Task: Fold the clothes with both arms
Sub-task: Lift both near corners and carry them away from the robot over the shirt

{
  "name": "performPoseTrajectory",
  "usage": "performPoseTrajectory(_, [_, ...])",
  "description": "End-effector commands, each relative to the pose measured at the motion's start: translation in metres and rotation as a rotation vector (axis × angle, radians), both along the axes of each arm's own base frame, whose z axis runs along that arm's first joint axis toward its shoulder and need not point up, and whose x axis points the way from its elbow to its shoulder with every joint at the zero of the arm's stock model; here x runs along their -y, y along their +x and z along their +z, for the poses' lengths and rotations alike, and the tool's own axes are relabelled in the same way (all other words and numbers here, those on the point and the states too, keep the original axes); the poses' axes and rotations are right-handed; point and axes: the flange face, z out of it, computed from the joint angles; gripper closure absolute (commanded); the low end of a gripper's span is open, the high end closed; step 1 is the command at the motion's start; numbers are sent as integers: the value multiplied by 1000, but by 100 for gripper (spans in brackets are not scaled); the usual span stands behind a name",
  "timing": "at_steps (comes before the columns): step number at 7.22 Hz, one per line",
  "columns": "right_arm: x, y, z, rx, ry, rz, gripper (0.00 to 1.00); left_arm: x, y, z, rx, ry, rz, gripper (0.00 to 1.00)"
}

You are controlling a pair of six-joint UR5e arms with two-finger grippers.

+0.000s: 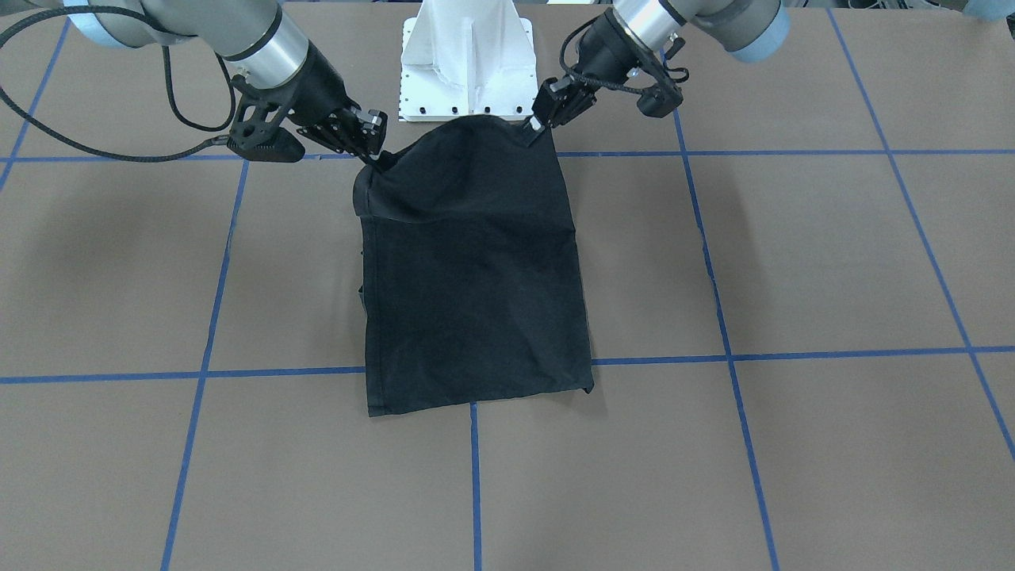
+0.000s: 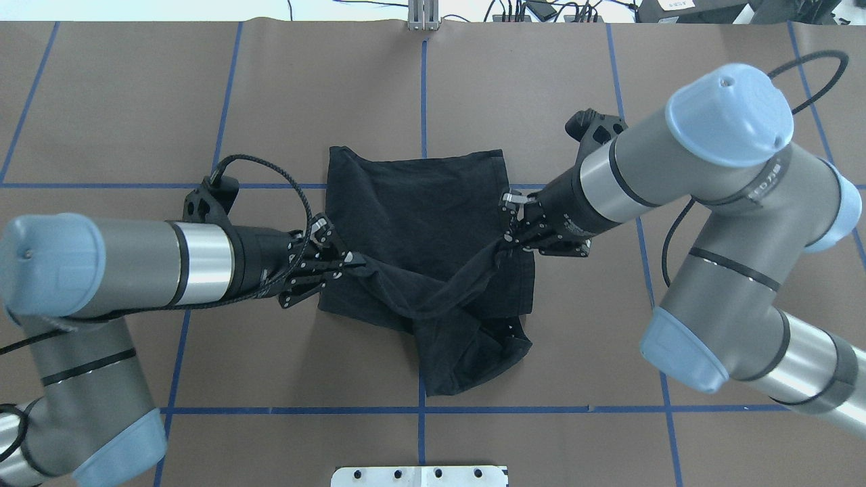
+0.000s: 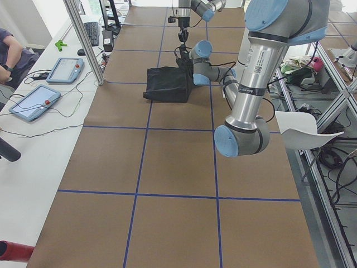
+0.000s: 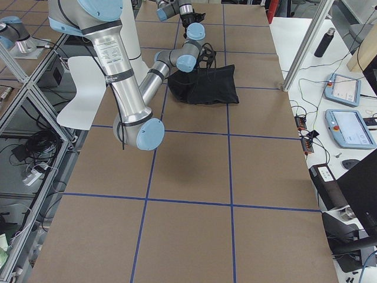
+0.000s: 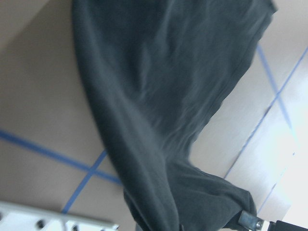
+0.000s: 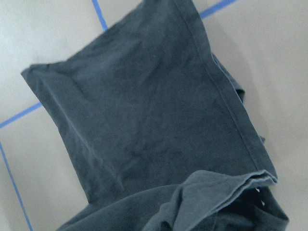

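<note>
The black T-shirt [image 1: 476, 277] lies folded lengthwise on the brown table, plain side up; no logo shows. Its far part rests flat [image 2: 419, 203], and its edge nearest the robot is lifted off the table. My left gripper [image 2: 353, 260] is shut on one lifted corner, which also shows in the front-facing view [image 1: 536, 123]. My right gripper [image 2: 507, 241] is shut on the other corner [image 1: 373, 155]. The cloth sags between them, with a bunch of fabric [image 2: 473, 352] hanging below. Both wrist views show the draped cloth [image 5: 159, 96] [image 6: 144, 120].
The white pedestal base [image 1: 468, 63] stands just behind the lifted edge. Blue tape lines [image 1: 476, 476] grid the table. Tablets [image 3: 28, 103] and cables lie on a side bench beyond the table's far edge, next to a seated person [image 3: 11, 53].
</note>
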Motion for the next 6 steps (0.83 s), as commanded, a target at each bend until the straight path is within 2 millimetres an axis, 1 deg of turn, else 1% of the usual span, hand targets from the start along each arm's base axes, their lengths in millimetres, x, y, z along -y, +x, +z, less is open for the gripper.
performPoseTrajectory(1, [69, -17, 10, -63, -28, 56, 100, 82, 14, 28, 98, -11, -101, 100])
performPoseTrajectory(2, [98, -41, 23, -109, -59, 62, 100, 105, 15, 46, 132, -30, -127, 100])
performPoseTrajectory(3, [122, -55, 29, -140, -87, 71, 100, 127, 18, 68, 139, -38, -153, 100])
performPoseTrajectory(4, [132, -63, 29, -152, -93, 73, 100, 138, 24, 89, 133, -35, -161, 100])
performPoseTrajectory(5, [142, -67, 37, -172, -109, 79, 100, 152, 34, 96, 133, -40, -168, 100])
performPoseTrajectory(6, [150, -67, 45, -186, -123, 86, 100, 168, 41, 100, 145, -52, -180, 100])
